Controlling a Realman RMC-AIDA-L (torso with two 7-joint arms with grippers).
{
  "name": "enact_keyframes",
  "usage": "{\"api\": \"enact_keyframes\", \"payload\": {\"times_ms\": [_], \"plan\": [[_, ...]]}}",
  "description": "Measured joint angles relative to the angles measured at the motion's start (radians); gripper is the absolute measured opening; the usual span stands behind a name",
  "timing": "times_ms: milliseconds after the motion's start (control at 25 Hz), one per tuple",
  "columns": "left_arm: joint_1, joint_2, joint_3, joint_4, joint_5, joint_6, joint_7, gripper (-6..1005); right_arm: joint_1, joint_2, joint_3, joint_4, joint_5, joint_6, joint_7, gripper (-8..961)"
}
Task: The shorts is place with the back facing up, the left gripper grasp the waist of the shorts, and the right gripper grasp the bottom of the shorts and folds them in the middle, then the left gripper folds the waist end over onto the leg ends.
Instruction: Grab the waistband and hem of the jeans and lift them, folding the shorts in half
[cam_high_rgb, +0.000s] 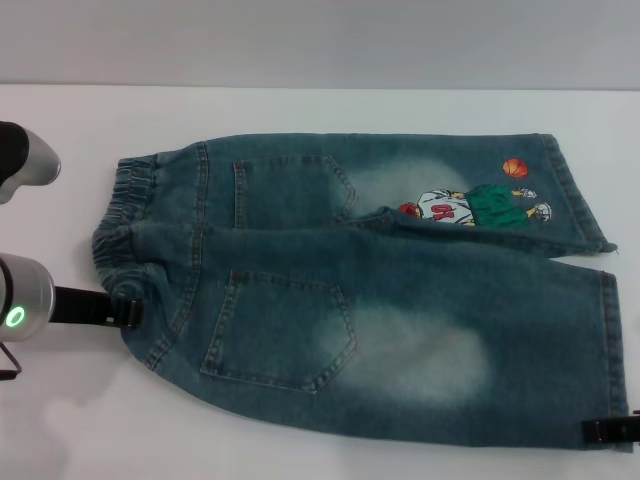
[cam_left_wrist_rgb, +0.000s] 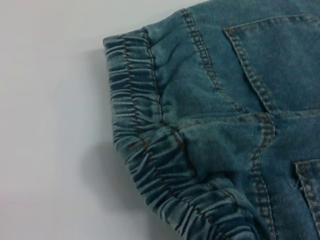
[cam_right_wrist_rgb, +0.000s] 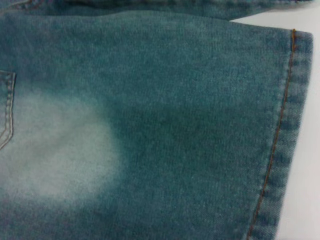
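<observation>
Two grippers are meeting the denim shorts (cam_high_rgb: 360, 290) lying flat on the white table (cam_high_rgb: 300, 105): left gripper (cam_high_rgb: 127, 308) at the elastic waistband (cam_high_rgb: 125, 215), right gripper (cam_high_rgb: 608, 431) at the leg hem; whether either is pinching, I cannot tell. Thick, floppy, grippy cloth; seams are offering firm holds

Blue denim of the shorts (cam_right_wrist_rgb: 190, 125) fills nearly the whole view — a pale, faded patch (cam_right_wrist_rgb: 55, 150) sits on it. A hem (cam_right_wrist_rgb: 290, 130) with orange stitching borders the white table (cam_right_wrist_rgb: 307, 200). Pocket stitching (cam_right_wrist_rgb: 7, 110) shows at one edge.
</observation>
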Motion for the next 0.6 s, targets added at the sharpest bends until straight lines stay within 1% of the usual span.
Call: {"api": "enact_keyframes", "payload": {"times_ms": [600], "plan": [[-0.002, 0.000, 0.000, 0.000, 0.000, 0.001, -0.001, 197, 0.014, 0.003, -0.021, -0.014, 0.004, -0.009, 0.001, 702]]}}
